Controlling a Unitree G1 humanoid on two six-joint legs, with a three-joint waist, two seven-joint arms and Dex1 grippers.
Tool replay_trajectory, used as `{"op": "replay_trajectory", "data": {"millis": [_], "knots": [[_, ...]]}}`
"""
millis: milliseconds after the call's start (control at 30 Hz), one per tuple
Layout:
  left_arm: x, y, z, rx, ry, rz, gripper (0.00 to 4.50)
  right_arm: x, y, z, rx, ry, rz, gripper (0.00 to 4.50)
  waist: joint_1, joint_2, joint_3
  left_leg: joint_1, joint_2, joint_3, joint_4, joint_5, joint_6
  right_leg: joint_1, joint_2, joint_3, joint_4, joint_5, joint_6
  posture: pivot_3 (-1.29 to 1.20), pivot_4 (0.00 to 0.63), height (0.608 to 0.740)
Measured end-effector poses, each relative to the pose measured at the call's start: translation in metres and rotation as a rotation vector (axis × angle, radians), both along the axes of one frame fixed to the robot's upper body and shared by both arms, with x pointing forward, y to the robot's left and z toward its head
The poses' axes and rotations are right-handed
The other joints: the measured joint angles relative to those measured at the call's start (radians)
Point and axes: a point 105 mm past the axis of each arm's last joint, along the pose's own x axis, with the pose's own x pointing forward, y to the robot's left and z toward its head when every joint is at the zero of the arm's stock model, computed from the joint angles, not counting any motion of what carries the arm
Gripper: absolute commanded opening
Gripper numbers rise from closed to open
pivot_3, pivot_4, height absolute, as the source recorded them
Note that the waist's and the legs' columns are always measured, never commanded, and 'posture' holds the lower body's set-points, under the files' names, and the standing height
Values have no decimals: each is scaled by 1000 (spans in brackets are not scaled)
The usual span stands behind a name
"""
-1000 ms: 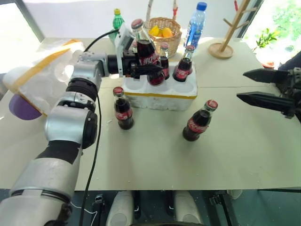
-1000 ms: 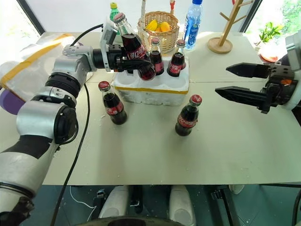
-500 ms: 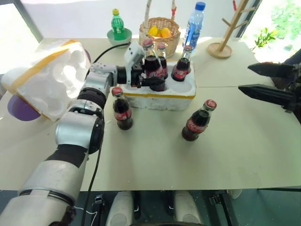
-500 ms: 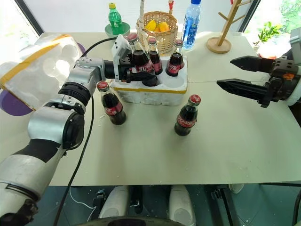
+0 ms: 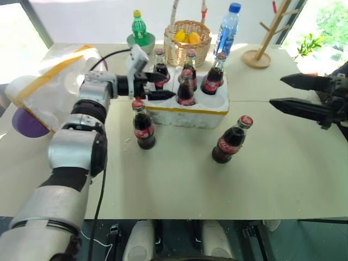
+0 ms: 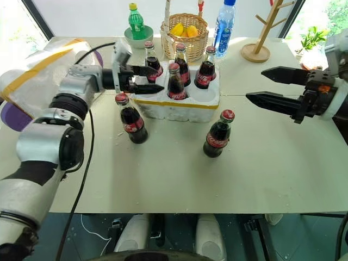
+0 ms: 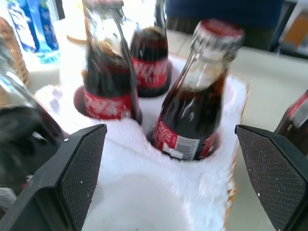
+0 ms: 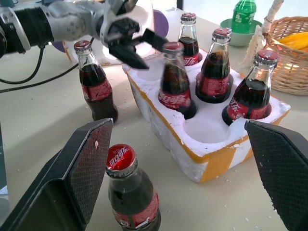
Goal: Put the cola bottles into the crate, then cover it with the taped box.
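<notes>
crate [image 5: 187, 106] beside open left jaws

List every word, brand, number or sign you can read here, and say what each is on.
Cola bottles: white script on red labels, too blurred to read letter by letter.
Red cap of the nearest cola bottle: white marks, too small to read.
Blue-capped water bottle: label print illegible.
Green soda bottle: label illegible.
Nothing else carries legible text.
</notes>
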Motion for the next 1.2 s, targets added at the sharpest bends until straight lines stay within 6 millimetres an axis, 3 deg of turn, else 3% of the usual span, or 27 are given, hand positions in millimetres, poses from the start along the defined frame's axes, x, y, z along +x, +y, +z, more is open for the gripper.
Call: {"op": "replay_trajectory", "data": {"millis": [100, 200, 367, 500, 567, 667, 800, 933, 1200], "knots": [[-4, 21, 40, -72, -66, 30, 4467, 2, 1, -4, 5, 9, 11, 4500, -2, 0, 0, 1, 0, 0, 0, 0, 0, 0, 0, 0, 0, 0, 0, 0, 150, 740], [-8, 44, 50, -43, -120, 69, 4467, 5, 3, -6, 9, 18, 20, 4500, -6, 1, -1, 1, 0, 0, 0, 1, -1, 0, 0, 0, 1, 0, 0, 0, 150, 740], [-30, 111, 23, 107, -94, 148, 4467, 8, 2, -8, 16, 36, 34, 4500, -22, 1, -1, 1, 1, 1, 0, 1, -1, 0, 1, 0, 1, 0, 0, 0, 150, 740], [-62, 136, -1, 220, -22, 124, 4467, 8, 2, -10, 16, 51, 54, 4500, -21, 1, 0, 1, 4, 1, 0, 1, -1, 1, 0, 0, 1, 0, 0, 0, 150, 740], [-81, 135, -8, 253, 11, 88, 4467, 7, 3, -12, 6, 59, 71, 4500, -18, 1, 0, 1, 5, 0, 0, 1, -1, 1, 0, 0, 1, 0, 0, 0, 150, 740], [-112, 118, -21, 288, 46, -10, 4467, 3, 3, -17, -28, 76, 107, 4500, -12, 1, -1, 2, 4, 1, 0, 0, -1, 2, 0, 1, 0, 0, 0, 0, 150, 740], [-129, 100, -43, 332, 60, -55, 4467, 3, 2, -17, -57, 64, 116, 4500, -5, 1, -1, 3, 5, 1, 1, 0, -1, 2, 0, 1, 1, 0, 0, 0, 150, 740], [-131, 89, -66, 361, 50, -56, 4467, 6, 0, -18, -66, 64, 111, 4500, -2, 1, -1, 3, 5, 1, 1, 1, -1, 2, 0, 1, 2, 0, 0, 0, 150, 740], [-104, 58, -91, 314, 26, 52, 4467, 7, 1, -16, -67, 57, 111, 4500, 2, 1, -1, 3, 4, 1, 1, 1, -1, 3, 0, 1, 1, 0, 0, 0, 150, 740]]}}
